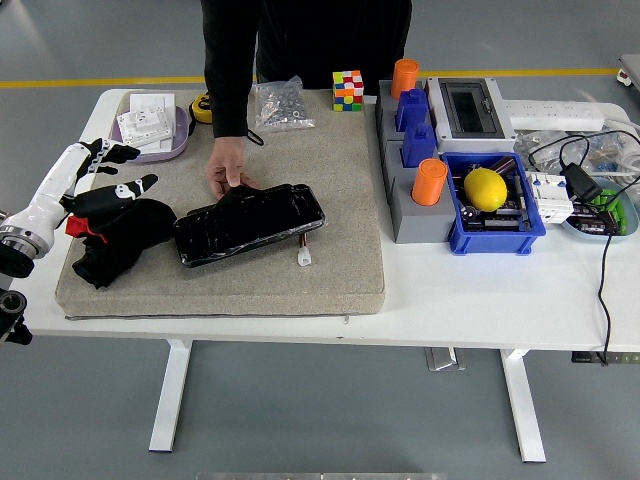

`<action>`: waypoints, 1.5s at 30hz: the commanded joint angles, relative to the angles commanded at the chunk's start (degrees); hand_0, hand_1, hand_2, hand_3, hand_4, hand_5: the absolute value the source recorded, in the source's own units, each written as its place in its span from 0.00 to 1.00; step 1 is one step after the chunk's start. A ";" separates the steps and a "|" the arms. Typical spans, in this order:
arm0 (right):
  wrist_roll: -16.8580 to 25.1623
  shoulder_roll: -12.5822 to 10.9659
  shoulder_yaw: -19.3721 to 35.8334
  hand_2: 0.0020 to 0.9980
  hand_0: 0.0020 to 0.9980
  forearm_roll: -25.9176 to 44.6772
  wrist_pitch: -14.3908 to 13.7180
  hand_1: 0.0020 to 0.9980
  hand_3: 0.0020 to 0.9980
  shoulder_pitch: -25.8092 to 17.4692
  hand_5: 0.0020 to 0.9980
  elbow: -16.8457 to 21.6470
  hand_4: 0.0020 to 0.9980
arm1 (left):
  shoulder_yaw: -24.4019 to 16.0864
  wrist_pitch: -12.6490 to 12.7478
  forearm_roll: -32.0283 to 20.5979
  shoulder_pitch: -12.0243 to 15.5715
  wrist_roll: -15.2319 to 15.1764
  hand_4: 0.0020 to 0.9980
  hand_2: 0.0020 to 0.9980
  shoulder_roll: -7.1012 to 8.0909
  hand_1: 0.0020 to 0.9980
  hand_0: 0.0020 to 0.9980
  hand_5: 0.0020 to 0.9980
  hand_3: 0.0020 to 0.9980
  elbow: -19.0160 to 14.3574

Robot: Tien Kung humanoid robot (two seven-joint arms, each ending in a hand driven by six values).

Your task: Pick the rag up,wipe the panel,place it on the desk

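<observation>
Left hand [112,190] hovers over the crumpled black cloth rag [118,240], fingers spread, gripping nothing. Rag lies just left of the glossy black rectangular panel [250,222]; all 3 steps look undone.

Free room: the lower centre and lower right of the grey mat [330,270] lie bare, and so does the white table [480,315] strip along the bottom edge.

Obstacles, left of frame: the black rag [118,243] is heaped just beside the glossy black panel [250,222], with the left hand [105,192] over the rag. A person's hand [228,170] holds the middle of the panel's upper edge, closing that side.

Top centre: a bag of small parts [280,104] and a colour cube [347,89].

Right: grey holders [410,195], orange cylinders [429,180], a blue bin [495,215] and loose cables [600,210] crowd the table.
</observation>
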 joint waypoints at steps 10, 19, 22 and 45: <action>0.03 -0.25 0.26 0.64 0.69 -0.11 -0.10 0.46 0.62 0.11 0.70 0.30 1.00 | 0.49 -3.40 9.12 -1.61 5.52 0.84 0.91 -0.08 0.92 0.83 0.28 0.93 1.35; 0.14 -0.35 0.57 0.64 0.69 -0.38 -0.24 0.46 0.61 0.17 0.70 0.62 1.00 | 1.38 -4.74 13.30 -2.91 8.46 0.86 0.95 -0.80 0.94 0.85 0.29 0.93 3.92; 0.12 -0.37 0.66 0.64 0.69 -0.45 -0.24 0.46 0.61 0.22 0.70 0.64 1.00 | 1.63 -4.58 13.34 -3.11 8.77 0.86 0.95 -1.14 0.94 0.85 0.29 0.93 4.61; 0.20 -0.64 1.45 0.64 0.69 -1.05 -0.54 0.46 0.61 0.19 0.70 1.30 1.00 | 4.48 -3.57 14.73 -5.01 9.21 0.86 0.94 -4.68 0.94 0.85 0.29 0.90 11.44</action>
